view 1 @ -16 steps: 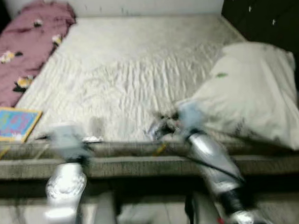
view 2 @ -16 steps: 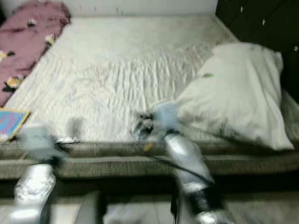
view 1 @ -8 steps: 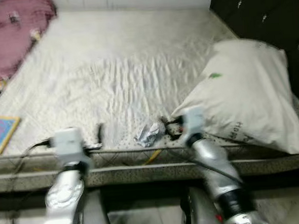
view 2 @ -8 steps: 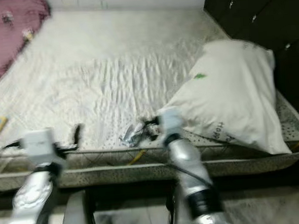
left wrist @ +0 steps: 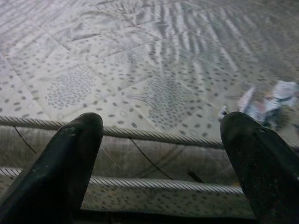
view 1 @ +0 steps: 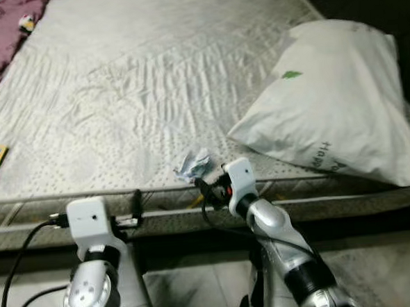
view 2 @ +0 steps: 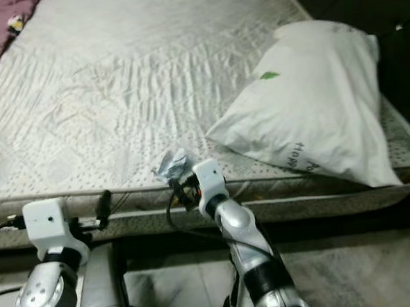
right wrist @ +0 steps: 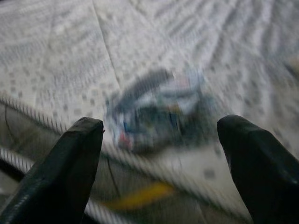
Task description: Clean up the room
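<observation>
Left pincer [left wrist: 159, 163] hanging spread wide and empty at the bed's [view 1: 152, 80] near edge, idling. Crumpled wrapper [view 1: 193, 164] lying on the bed just inside that near edge, beside the pillow's [view 1: 334, 97] corner. Right pincer [right wrist: 163, 163] gaping open, facing the wrapper, likely lining up to grab it.

Your two head views look forward and down from above both arms onto the pale quilted mattress [view 1: 152, 80], sharing its near edge and the white pillow [view 2: 314, 112]. Your left wrist view sits low and close at that edge. Your right wrist view, blurred, faces the crumpled bluish-white wrapper [right wrist: 156, 109] at close range.
</observation>
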### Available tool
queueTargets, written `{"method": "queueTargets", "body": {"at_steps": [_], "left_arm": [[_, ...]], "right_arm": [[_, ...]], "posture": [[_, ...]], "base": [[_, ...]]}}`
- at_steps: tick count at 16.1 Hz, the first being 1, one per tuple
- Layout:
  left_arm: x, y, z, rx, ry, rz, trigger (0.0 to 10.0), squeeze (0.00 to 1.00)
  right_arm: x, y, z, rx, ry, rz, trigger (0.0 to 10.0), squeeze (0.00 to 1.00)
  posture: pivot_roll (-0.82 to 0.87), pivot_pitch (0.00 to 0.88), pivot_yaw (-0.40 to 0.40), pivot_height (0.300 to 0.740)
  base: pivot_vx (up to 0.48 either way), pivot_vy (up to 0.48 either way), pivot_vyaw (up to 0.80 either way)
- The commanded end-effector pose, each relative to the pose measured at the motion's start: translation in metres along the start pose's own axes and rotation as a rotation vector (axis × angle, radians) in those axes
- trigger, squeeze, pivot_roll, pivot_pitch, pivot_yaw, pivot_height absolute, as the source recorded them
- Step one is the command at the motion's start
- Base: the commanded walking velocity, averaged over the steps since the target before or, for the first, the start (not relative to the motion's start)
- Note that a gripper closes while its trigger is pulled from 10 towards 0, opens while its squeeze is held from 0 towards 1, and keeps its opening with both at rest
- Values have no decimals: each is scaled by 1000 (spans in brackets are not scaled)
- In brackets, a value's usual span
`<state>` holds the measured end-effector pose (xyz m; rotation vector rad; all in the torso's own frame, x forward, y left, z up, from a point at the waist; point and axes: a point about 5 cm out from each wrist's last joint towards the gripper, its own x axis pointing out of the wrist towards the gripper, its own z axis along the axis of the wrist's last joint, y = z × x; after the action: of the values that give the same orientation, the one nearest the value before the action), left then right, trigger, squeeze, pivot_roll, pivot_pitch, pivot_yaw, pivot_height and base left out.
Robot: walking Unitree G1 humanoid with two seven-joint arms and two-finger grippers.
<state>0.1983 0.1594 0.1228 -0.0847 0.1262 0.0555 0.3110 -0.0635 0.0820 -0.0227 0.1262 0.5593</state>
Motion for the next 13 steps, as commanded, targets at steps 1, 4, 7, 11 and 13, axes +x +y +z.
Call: {"method": "queueTargets", "body": {"at_steps": [1,4,7,11,13], "left_arm": [[-5,0,3,3,9,2,10000,0],[-17,-1,2,3,37,3,10000,0],[-27,-1,4,2,61,10,10000,0],[-31,-5,4,-4,75,6,10000,0],[-31,-7,5,-6,80,4,10000,0]], "right_arm": [[4,3,5,6,-34,13,10000,0],[20,2,19,13,-94,-18,10000,0],[33,2,32,29,-134,-52,10000,0],[52,19,39,45,-99,-86,10000,0],[58,34,38,54,-67,-70,10000,0]], "posture": [[117,209,-40,510],[161,230,-43,510],[185,246,-44,510],[207,249,-49,510],[211,249,-54,510]], "base": [[0,0,0],[0,0,0],[0,0,0],[0,0,0],[0,0,0]]}}
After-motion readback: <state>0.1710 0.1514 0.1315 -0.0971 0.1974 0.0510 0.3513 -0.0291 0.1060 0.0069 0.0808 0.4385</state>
